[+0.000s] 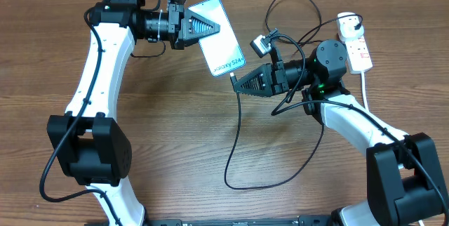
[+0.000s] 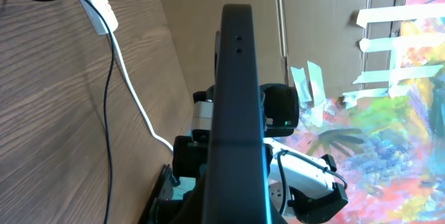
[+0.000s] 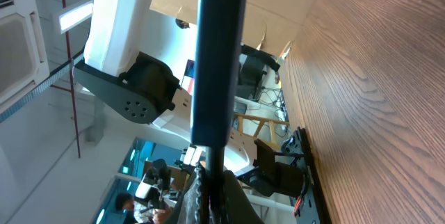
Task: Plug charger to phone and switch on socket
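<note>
Two robot arms meet over a wooden table (image 1: 182, 142): the left gripper (image 1: 195, 28) is clamped on the upper end of the phone (image 1: 219, 38), holding it with its pale blue screen facing up near the top centre of the overhead view. The right gripper (image 1: 237, 83) comes in from the other side, pinched closed around the tip end of the charger (image 1: 238, 121), right at the phone's lower edge; whether the connector is seated cannot be told. From there the thin black cable drops toward the table's near side, loops, and runs back up past the right arm. The socket (image 1: 355, 45) lies at the far right of the table, well apart from the phone, a black plug in its top end and its white lead (image 1: 365, 85) trailing down. Both wrist views show the phone edge-on as a dark bar (image 2: 238, 113) (image 3: 219, 57).
</note>
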Motion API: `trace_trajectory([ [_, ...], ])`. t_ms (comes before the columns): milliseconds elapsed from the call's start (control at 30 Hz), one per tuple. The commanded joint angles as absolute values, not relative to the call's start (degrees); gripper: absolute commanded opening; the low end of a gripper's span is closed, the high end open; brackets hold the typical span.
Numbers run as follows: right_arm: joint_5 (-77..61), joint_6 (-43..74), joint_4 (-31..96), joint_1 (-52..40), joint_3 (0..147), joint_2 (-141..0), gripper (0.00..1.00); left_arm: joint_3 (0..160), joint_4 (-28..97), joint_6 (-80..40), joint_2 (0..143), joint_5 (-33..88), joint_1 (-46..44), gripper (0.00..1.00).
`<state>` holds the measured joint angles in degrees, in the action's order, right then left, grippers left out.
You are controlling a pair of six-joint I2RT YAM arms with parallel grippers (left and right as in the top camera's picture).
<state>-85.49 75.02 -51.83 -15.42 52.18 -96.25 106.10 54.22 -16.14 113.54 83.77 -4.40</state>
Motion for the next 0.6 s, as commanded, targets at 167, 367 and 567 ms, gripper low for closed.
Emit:
trace_trajectory([
  [167,-84.9,75.5,-52.2,-15.3,53.8,-94.9,0.04,106.1,54.2,-16.7,113.2,85.6,-4.2,0.04],
  [367,-84.9,75.5,-52.2,-15.3,53.8,-94.9,0.04,106.1,54.2,-16.7,113.2,85.6,-5.0,0.04],
  [567,-85.0,75.5,-52.2,-15.3,53.8,-94.9,0.04,106.1,54.1,-16.7,113.2,85.6,-5.7,0.04],
])
